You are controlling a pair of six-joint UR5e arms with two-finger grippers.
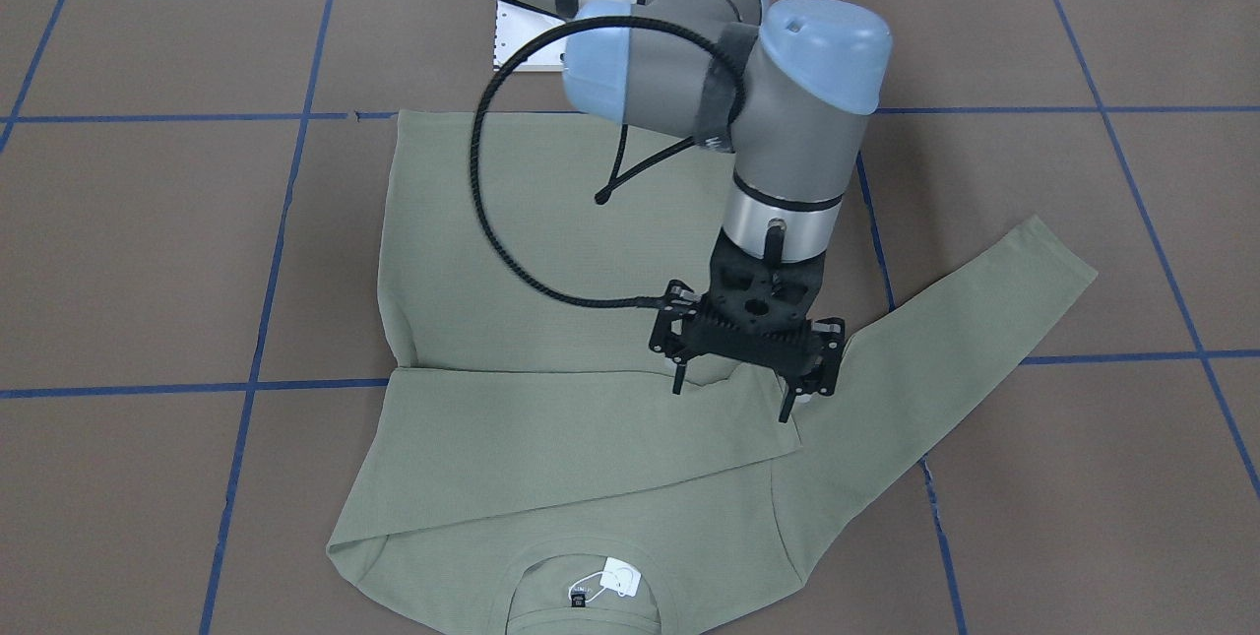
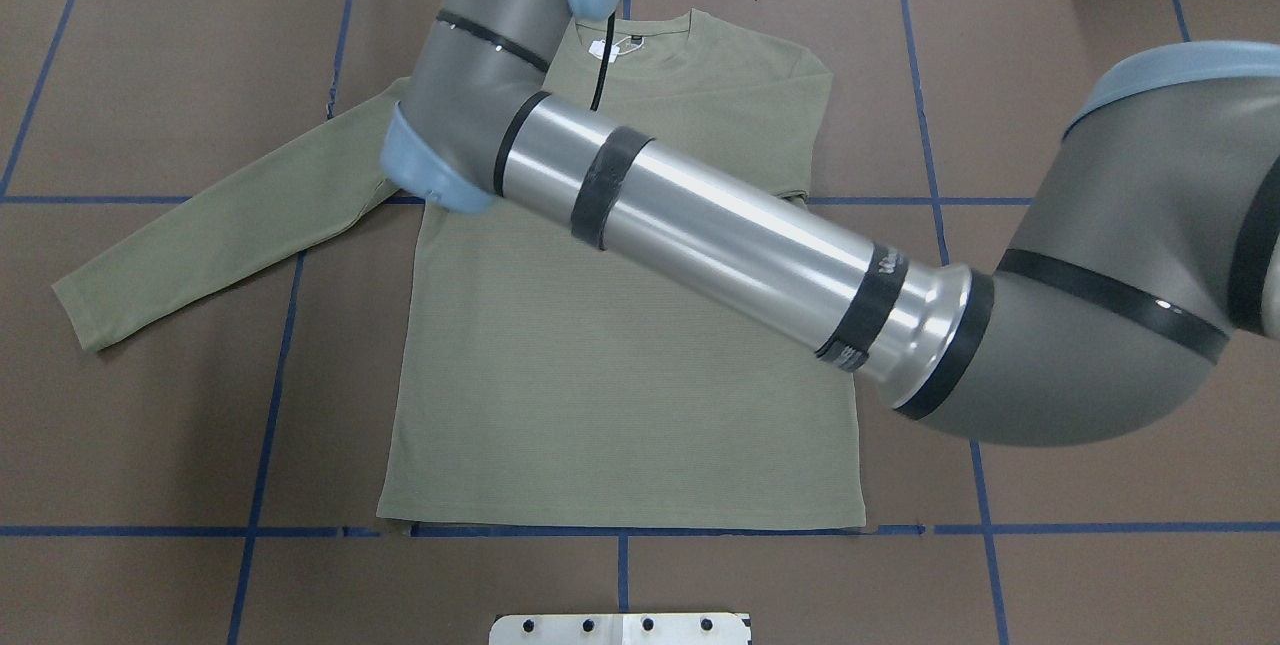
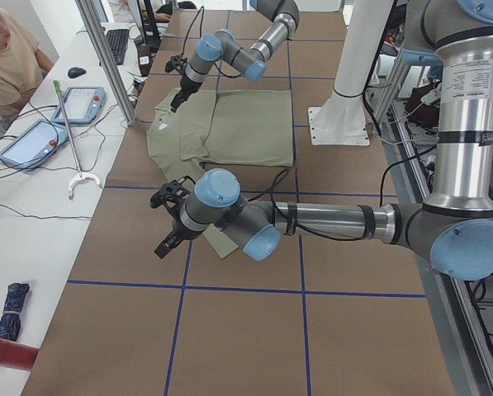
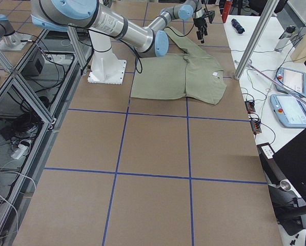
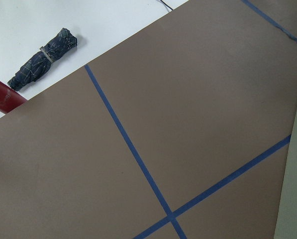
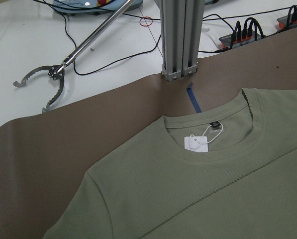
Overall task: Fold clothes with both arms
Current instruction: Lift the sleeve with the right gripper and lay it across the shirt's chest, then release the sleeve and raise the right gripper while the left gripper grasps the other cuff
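Smooth silver right arm [image 2: 720, 235] crosses flat, ribbed sage shirt [image 2: 620, 405].

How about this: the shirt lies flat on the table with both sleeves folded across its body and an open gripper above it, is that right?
Not quite. Only one sleeve is folded across the shirt; the other sleeve lies stretched out on the table, as the front-facing view shows. The right gripper is indeed open above the shirt.
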